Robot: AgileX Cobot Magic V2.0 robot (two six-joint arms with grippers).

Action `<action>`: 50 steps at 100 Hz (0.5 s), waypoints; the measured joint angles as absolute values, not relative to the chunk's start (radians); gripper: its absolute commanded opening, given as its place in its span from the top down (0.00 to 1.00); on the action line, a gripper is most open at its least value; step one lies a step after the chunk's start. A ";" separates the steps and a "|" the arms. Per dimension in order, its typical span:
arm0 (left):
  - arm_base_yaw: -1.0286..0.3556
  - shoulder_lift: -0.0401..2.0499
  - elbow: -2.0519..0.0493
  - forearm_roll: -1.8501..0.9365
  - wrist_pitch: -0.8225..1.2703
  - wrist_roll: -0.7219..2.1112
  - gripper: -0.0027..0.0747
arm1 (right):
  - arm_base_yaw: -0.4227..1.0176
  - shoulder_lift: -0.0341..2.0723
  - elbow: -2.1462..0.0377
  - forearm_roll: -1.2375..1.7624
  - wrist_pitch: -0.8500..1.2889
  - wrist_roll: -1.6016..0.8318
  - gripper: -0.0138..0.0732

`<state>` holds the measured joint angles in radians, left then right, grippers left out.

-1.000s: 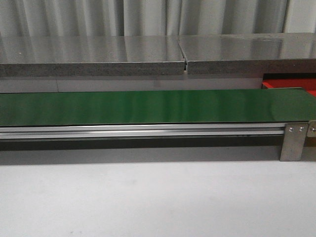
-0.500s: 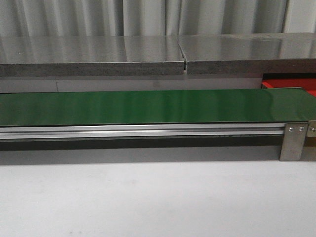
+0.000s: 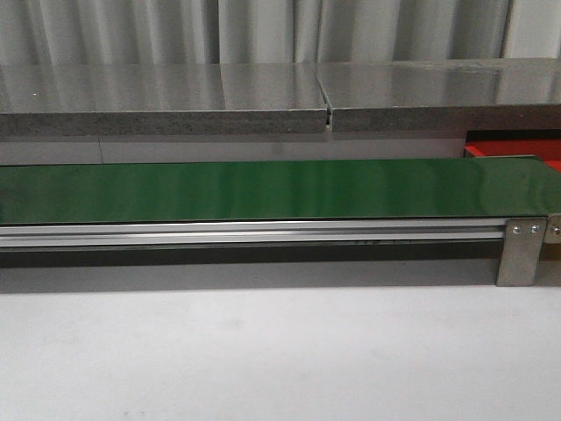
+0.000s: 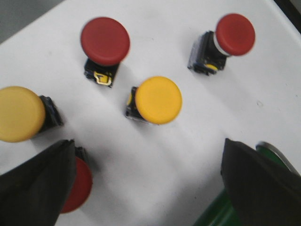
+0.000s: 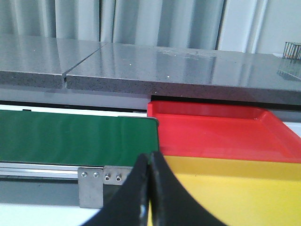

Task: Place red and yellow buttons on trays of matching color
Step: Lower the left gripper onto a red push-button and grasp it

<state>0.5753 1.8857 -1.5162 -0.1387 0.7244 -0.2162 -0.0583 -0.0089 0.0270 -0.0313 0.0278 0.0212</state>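
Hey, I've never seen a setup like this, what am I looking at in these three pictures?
It is a two-armed robot. The front camera looks over a long green conveyor belt, with nothing on it. The other two cameras ride on the wrists. The left gripper hangs open above a white surface with three red buttons and two yellow buttons, holding nothing. The right gripper is closed and empty; beyond it, at the belt's end, a red tray sits behind a yellow tray, both empty.
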 measured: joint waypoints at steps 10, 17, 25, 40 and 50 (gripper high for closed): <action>0.597 1.918 -1.554 -0.139 0.724 -0.222 0.17 | -0.058 -0.009 0.027 -0.031 0.028 0.021 0.92; 0.606 1.947 -1.583 -0.140 0.726 -0.222 0.17 | -0.058 -0.009 0.027 -0.031 0.028 0.021 0.92; 0.608 1.978 -1.625 -0.141 0.726 -0.224 0.17 | -0.058 -0.009 0.027 -0.031 0.028 0.021 0.92; 0.608 2.035 -1.705 -0.143 0.726 -0.224 0.17 | -0.058 -0.009 0.027 -0.031 0.028 0.021 0.92; 0.608 2.060 -1.741 -0.143 0.726 -0.224 0.17 | -0.058 -0.009 0.027 -0.031 0.028 0.021 0.92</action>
